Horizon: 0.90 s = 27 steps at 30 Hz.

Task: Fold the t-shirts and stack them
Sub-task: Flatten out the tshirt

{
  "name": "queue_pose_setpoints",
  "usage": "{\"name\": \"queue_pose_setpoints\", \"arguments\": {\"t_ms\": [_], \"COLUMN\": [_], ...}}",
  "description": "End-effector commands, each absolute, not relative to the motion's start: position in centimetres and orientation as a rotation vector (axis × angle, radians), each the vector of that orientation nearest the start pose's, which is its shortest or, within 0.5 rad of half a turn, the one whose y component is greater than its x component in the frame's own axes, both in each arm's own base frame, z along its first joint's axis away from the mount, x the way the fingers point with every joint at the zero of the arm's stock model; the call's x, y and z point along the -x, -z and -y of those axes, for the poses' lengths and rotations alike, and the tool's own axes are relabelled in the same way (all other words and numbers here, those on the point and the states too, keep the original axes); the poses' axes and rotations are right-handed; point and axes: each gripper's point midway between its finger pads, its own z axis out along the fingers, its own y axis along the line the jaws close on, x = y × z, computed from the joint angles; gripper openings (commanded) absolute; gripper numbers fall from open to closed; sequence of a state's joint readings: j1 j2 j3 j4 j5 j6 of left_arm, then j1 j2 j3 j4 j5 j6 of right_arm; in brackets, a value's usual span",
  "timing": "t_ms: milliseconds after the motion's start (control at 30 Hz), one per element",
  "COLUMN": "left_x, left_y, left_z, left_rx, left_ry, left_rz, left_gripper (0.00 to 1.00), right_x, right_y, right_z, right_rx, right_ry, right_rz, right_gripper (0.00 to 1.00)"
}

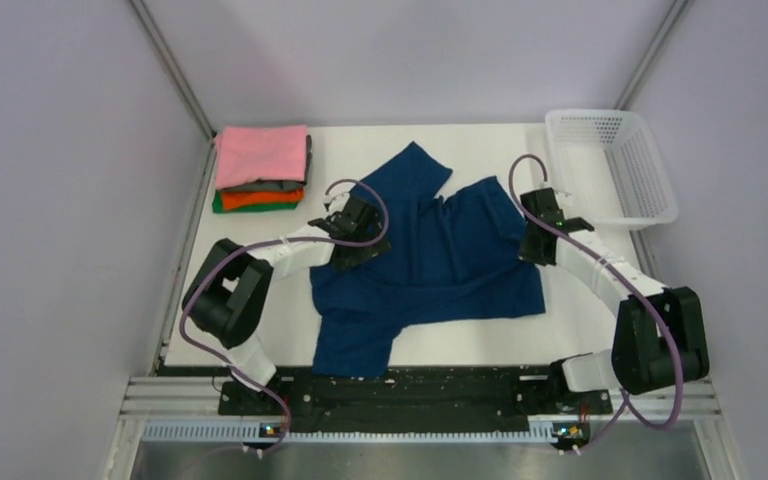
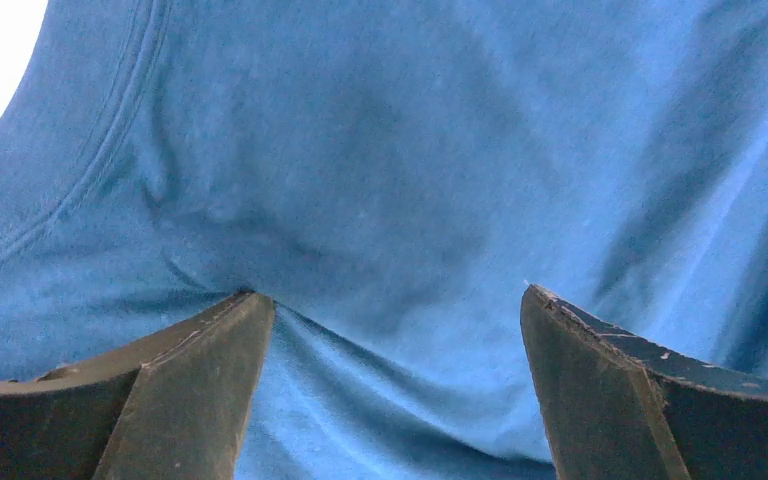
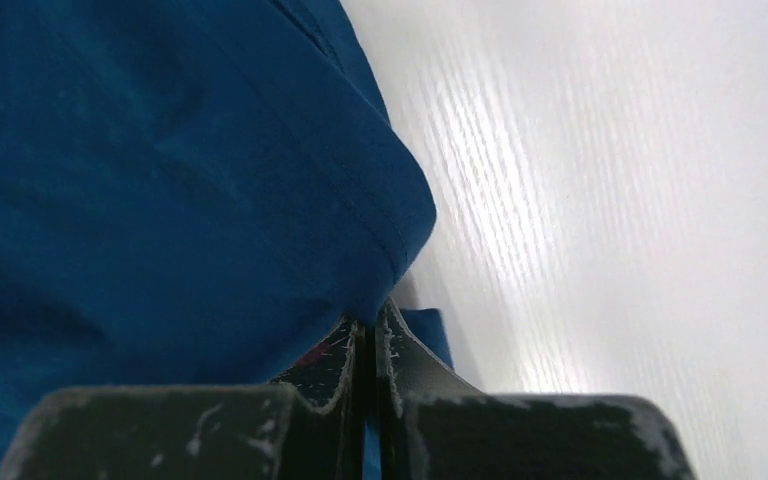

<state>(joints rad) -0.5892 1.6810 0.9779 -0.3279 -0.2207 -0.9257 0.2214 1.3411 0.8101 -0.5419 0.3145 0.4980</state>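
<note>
The navy blue t-shirt [image 1: 430,260] lies rumpled and spread in the middle of the white table. A stack of folded t-shirts [image 1: 260,170], pink on top, then grey, orange and green, sits at the back left. My left gripper [image 1: 352,228] is open, its fingers [image 2: 190,380] pressed down on the shirt's left side [image 2: 400,180], cloth bunched between them. My right gripper [image 1: 537,232] is shut on the shirt's right edge [image 3: 210,180], with a thin strip of blue cloth pinched between the fingers [image 3: 400,370].
A white plastic mesh basket [image 1: 615,165] stands at the back right corner. Bare white table [image 3: 620,200] lies right of the shirt. Grey walls enclose the table on both sides and the back. A black rail [image 1: 410,395] runs along the near edge.
</note>
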Motion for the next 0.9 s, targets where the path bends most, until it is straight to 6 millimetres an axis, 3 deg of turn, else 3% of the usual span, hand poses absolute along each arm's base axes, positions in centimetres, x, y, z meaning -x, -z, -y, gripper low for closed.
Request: {"name": "queue_pose_setpoints", "arguments": {"t_ms": [0,100,167,267,400,467,500,600,633,700,733,833,867], "left_x": [-34.6,-34.5,-33.9,-33.0,-32.5,-32.4,-32.4,-32.3,-32.4,-32.4,-32.4,-32.3,-32.3], "left_y": [-1.5,-1.1,-1.1,-1.3,-1.9,-2.1,-2.2,-2.4,-2.4,-2.5,-2.5,-2.7,-2.7], "left_z": [21.2,21.5,21.7,20.8,19.9,19.5,19.4,19.3,19.3,19.3,19.4,19.7,19.7], "left_rx": [0.501,0.519,0.516,0.530,0.538,0.540,0.537,0.528,0.525,0.522,0.521,0.506,0.504], "left_ry": [0.329,0.379,0.413,0.391,0.368,0.343,0.339,0.338,0.336,0.333,0.338,0.364,0.364], "left_rz": [-2.568,-2.591,-2.594,-2.589,-2.566,-2.560,-2.559,-2.557,-2.557,-2.560,-2.564,-2.568,-2.568], "left_gripper": [0.99,0.99,0.99,0.99,0.99,0.99,0.99,0.99,0.99,0.99,0.99,0.99,0.99], "right_x": [-29.6,-28.7,-28.2,-27.4,-26.6,-25.7,-25.4,-25.1,-25.1,-24.9,-25.0,-25.2,-25.1], "right_y": [-8.5,-8.7,-8.0,-6.9,-7.2,-7.8,-8.0,-9.3,-10.8,-12.5,-13.2,-13.6,-12.9], "right_z": [-1.6,-3.4,-6.5,-12.8,-22.4,-25.4,-25.9,-24.6,-24.2,-22.6,-21.2,-15.2,-13.0], "right_rx": [-0.463,-0.387,-0.297,-0.136,0.129,0.226,0.249,0.221,0.202,0.161,0.106,-0.094,-0.157], "right_ry": [0.318,0.410,0.374,0.280,0.126,0.067,0.055,0.046,-0.003,-0.052,-0.061,-0.072,-0.072], "right_rz": [-2.529,-2.549,-2.583,-2.625,-2.610,-2.587,-2.578,-2.532,-2.492,-2.418,-2.377,-2.318,-2.321], "right_gripper": [0.00,0.00,0.03,0.11,0.29,0.48,0.54,0.69,0.74,0.91,0.98,0.99,0.99]}}
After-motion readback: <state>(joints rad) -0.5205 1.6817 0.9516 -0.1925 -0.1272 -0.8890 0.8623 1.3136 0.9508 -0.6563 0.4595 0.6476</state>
